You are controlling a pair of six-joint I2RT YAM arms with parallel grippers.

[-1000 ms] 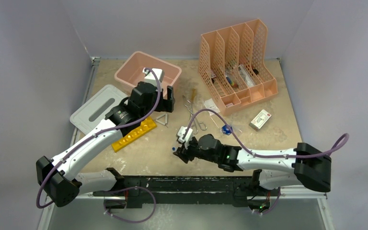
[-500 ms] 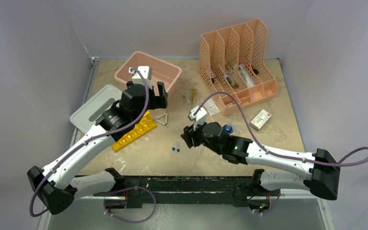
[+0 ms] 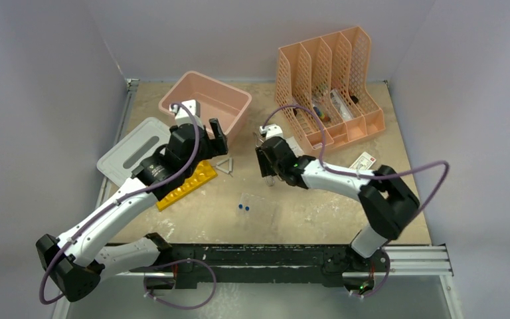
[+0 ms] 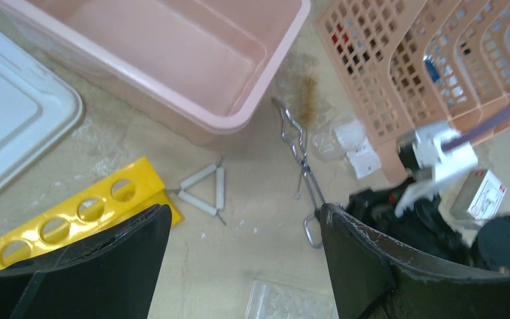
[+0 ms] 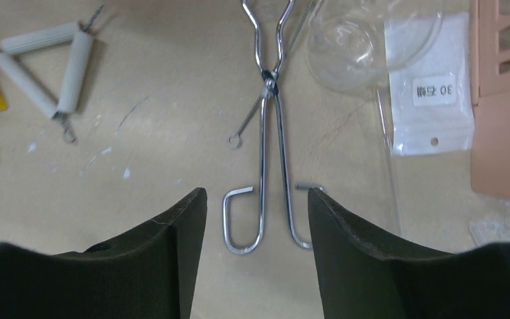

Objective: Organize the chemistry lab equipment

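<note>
my right gripper (image 5: pixel 253 214) was spread wide and pinching nothing, hanging over the table with the looped handles of the metal tongs (image 5: pixel 271 133) lying between its fingers in the wrist view. i could not tell whether the fingers touched the tabletop. the tongs' tips pointed to the far side, next to a clear round dish (image 5: pixel 344 45) and a small labelled bag (image 5: pixel 431 100). the wire triangle (image 5: pixel 78 70) lay apart to the left of the tongs.

my left gripper (image 4: pixel 242 226) was also spread and empty, above the right end of the yellow rack (image 4: pixel 73 219), with the triangle just right of that end. a corner of the clear plastic tray (image 4: pixel 285 306) showed nearer to me.

i counted one pair of tongs, one triangle, one rack, one tray and two blue-capped vials (image 3: pixel 242 207), side by side nearer than both grippers. the pink tub (image 3: pixel 236 119) sat at the back, just left of centre, the grey lid (image 3: pixel 113 166) left of the rack, the peach file holder (image 3: pixel 292 100) far right.
</note>
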